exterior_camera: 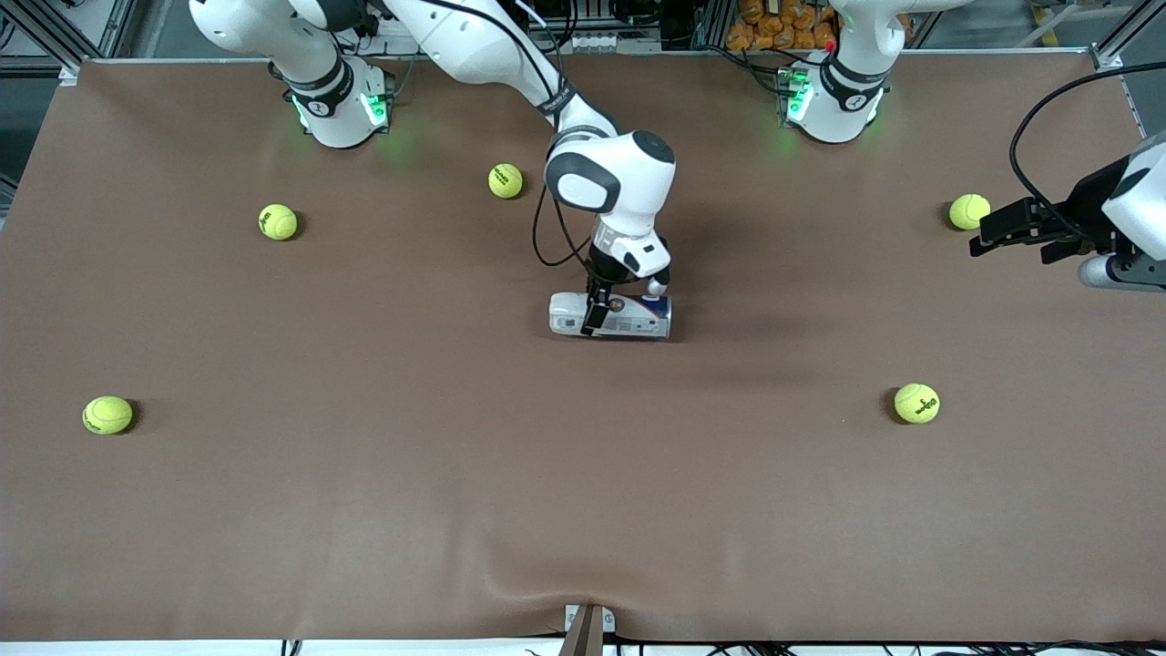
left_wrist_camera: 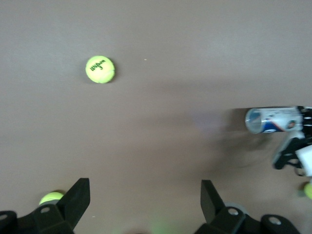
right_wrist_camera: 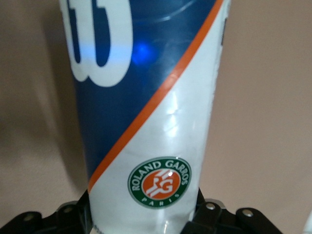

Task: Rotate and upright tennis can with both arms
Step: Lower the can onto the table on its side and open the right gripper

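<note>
Here, right hand (exterior_camera: 597, 312) clamped on lying tennis can (exterior_camera: 629, 316); left hand (exterior_camera: 988, 235) waits, fingers apart.

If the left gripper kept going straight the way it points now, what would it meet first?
Probably the bare table top beneath the open left gripper at the left arm's end of the table. The gripper is high above the table, pointing almost straight down. The can lies off to the side.

A brown cloth-covered table (exterior_camera: 364, 510) fills the scene, its edge at twelve o'clock meeting aluminium framing (exterior_camera: 55, 36), with what may be orange packets (exterior_camera: 774, 27) stacked toward one o'clock.
</note>
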You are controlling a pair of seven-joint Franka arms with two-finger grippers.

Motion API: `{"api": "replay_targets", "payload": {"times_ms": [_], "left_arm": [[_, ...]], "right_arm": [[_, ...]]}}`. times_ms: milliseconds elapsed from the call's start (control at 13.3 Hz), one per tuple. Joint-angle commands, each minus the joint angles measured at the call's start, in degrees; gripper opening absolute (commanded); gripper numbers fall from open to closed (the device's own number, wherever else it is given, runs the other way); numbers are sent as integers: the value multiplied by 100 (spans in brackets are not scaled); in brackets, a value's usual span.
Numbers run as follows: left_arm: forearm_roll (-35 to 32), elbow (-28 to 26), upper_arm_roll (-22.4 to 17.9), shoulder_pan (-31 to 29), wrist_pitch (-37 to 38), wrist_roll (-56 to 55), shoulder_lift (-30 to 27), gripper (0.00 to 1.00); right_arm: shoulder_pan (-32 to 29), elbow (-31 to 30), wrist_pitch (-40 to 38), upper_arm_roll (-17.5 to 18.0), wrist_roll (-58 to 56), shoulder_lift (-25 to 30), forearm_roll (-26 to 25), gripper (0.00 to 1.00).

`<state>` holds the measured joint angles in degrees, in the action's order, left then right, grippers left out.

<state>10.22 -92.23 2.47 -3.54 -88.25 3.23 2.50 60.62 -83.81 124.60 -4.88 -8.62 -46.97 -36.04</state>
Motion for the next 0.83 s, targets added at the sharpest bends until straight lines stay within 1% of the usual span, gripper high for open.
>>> {"api": "replay_targets", "payload": {"times_ms": [0, 75, 226, 452, 527, 602, 753], "left_arm": [[427, 38, 34, -146, 238, -51, 136, 100], [489, 30, 34, -164, 273, -68, 197, 100], [568, -32, 34, -164, 335, -121, 250, 100], [1365, -207, 25, -480, 282, -218, 347, 100], [1612, -277, 25, -524, 291, -165, 391, 100], [1797, -365, 34, -620, 299, -165, 417, 100], [2280, -488, 25, -656, 291, -165, 592, 100]], "right_arm": [[55, 251, 64, -65, -26, -190, -325, 100], [-23, 251, 169, -65, -17, -181, -299, 100], [-120, 303, 188, -65, -35, -129, 86, 100], [-120, 391, 57, -74, -43, 125, 640, 100], [-164, 374, -118, -83, -44, 344, 720, 100], [-260, 374, -459, -74, -44, 546, 808, 100], [-514, 374, -1223, -83, -52, 1134, 1263, 100]]}}
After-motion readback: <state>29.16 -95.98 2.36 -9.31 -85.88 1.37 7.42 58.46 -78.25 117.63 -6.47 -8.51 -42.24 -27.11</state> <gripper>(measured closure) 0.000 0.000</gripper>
